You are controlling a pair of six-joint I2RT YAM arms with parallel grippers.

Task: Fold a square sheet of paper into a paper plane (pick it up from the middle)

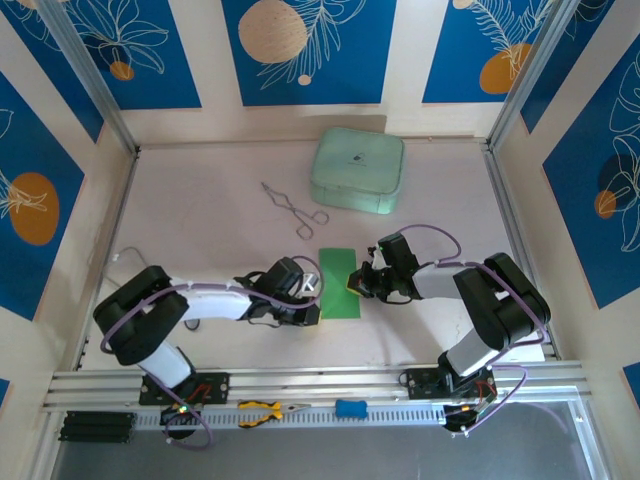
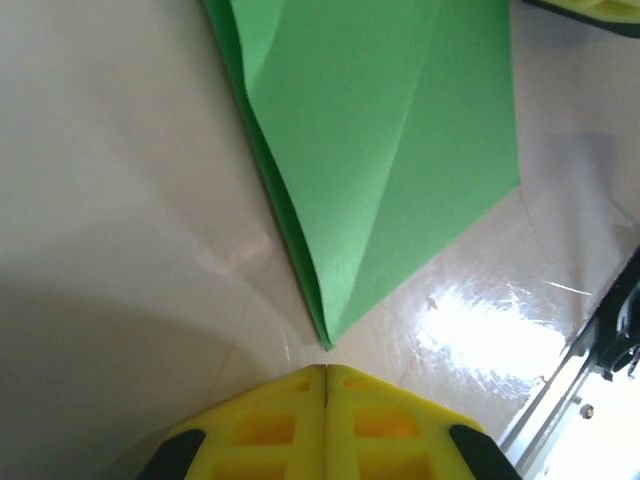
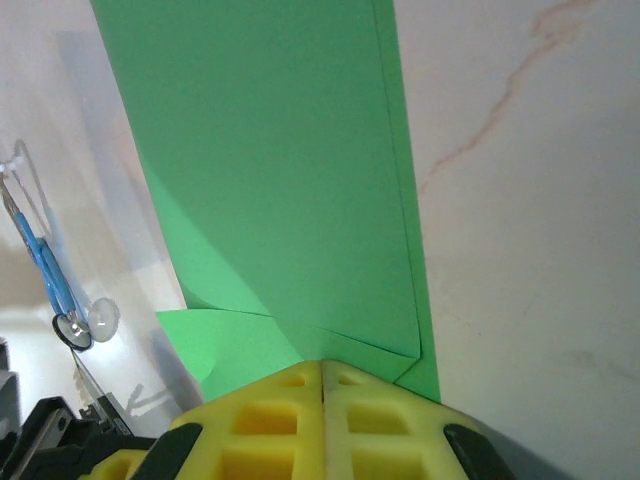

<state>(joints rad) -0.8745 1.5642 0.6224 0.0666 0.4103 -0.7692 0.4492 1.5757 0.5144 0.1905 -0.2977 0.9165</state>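
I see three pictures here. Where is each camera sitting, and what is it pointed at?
Top external: fixed above and behind the arms, looking down at the table; both arms, the left gripper and right gripper show.
Left wrist: on the left wrist, looking past its shut yellow fingers at the folded green paper.
Right wrist: on the right wrist, looking past its shut yellow fingers at that paper.
Shared: all three see the green paper.

Robotics lab test cell: aluminium-profile frame [image 1: 320, 378] carrying two bolted arms [image 1: 150, 320], tabletop [image 1: 200, 210] boxed by blue printed wall panels [image 1: 305, 50], pliers [image 1: 262, 411] just beside the frame.
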